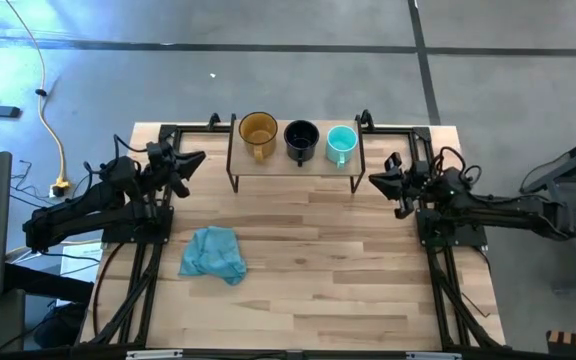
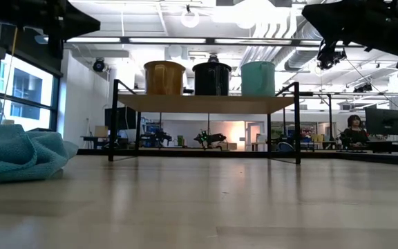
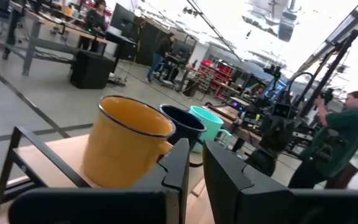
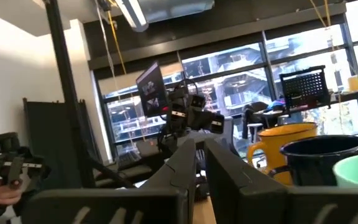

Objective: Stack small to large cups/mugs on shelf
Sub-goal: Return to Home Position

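Three mugs stand upright on their bases in a row on the shelf point(image 1: 293, 163) at the table's far edge: amber mug point(image 1: 258, 131) on the left, black mug point(image 1: 301, 138) in the middle, teal mug point(image 1: 340, 143) on the right. Their handles point toward the near edge. The low view shows the amber mug point(image 2: 164, 77), black mug point(image 2: 212, 79) and teal mug point(image 2: 258, 78) on the board point(image 2: 206, 104). My left gripper point(image 1: 200, 157) hovers left of the shelf, shut, and my right gripper point(image 1: 373, 180) hovers right of it, shut. Neither touches anything.
A crumpled blue cloth point(image 1: 215, 252) lies on the tabletop near the left arm, closer to the near edge than the shelf. Black frame rails run along the table's left and right sides. A person point(image 3: 344, 134) stands in the room beyond the table.
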{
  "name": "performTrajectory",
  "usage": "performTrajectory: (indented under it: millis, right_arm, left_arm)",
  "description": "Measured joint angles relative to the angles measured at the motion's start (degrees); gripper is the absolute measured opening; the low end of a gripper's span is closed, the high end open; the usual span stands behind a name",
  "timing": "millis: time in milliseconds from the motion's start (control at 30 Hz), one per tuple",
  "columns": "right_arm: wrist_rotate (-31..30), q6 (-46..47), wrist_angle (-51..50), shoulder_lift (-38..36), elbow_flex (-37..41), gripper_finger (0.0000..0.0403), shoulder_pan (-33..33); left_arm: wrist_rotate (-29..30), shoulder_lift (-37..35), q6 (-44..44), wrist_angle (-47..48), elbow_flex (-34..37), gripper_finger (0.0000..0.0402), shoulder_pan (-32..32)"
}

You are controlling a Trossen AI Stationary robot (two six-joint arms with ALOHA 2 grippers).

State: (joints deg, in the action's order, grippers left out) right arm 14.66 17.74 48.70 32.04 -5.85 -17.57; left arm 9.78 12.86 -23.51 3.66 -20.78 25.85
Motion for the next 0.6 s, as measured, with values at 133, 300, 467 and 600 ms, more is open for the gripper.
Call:
performTrajectory:
  millis: [133,300,467,600]
  right_arm:
    - [-1.25,-0.16,0.11,-0.01,1.84,0.0024,2.39]
    - [-3.06,0.09,4.39,-1.47,5.28,0.0024,3.88]
    - [-3.24,-1.76,3.12,-4.15,5.27,0.0024,3.72]
    - [-2.32,-1.71,0.33,-6.53,5.27,0.0024,3.72]
  left_arm:
    - [-1.59,0.00,-0.48,0.01,0.00,0.0037,0.00]
    - [-3.41,-0.08,-1.03,0.96,-0.02,0.0037,-0.02]
    - [-3.91,-2.20,-1.00,3.42,-0.04,0.0037,-0.02]
    - [-3.59,-6.48,-0.98,5.87,-0.04,0.0037,-0.02]
